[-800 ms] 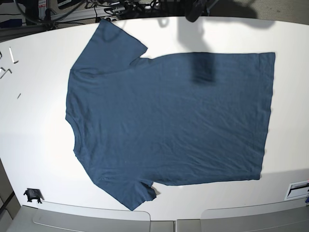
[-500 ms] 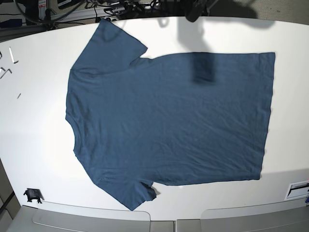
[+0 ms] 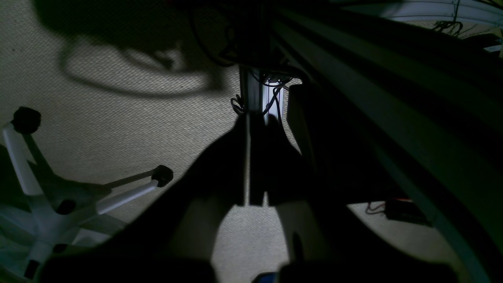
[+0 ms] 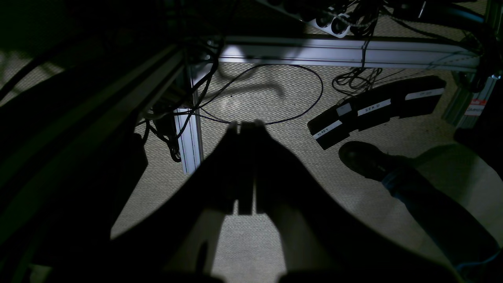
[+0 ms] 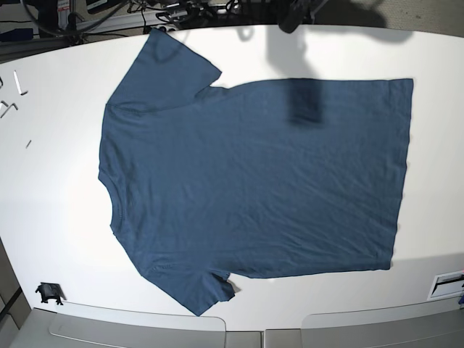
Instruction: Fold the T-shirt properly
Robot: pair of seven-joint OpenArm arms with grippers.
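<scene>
A: Surface check? White counter [image 5: 51,210], curved far edge, cables and gear piled in the dark strip behind it.

B: Confirmed. T-shirt [image 5: 254,181] lies flat, spread over most of the counter, collar toward base view's left, hem toward the right. One sleeve points to the far edge, the other to the near edge. A soft dark shadow falls on the cloth near the far edge.

A: Clutter on the counter?

B: Small white bits [image 5: 14,90] at far left, a small black clip [image 5: 48,293] near the front left corner, a label [image 5: 446,284] at the front right. All well apart from the shirt.

A: Arms?

B: Neither arm is over the counter. Both wrist cams look down at beige carpet. Left pincer [image 3: 257,122]: tips pressed together, nothing held. Beside it an aluminium frame leg [image 3: 253,92], and an office chair base [image 3: 43,204] at lower left.

A: Right side?

B: Right pincer [image 4: 245,125]: fully closed, empty. Below it a cable loop [image 4: 275,94], black labelled pedals [image 4: 377,106], a person's shoe [image 4: 363,159], and a frame rail [image 4: 334,51] across the top.
</scene>
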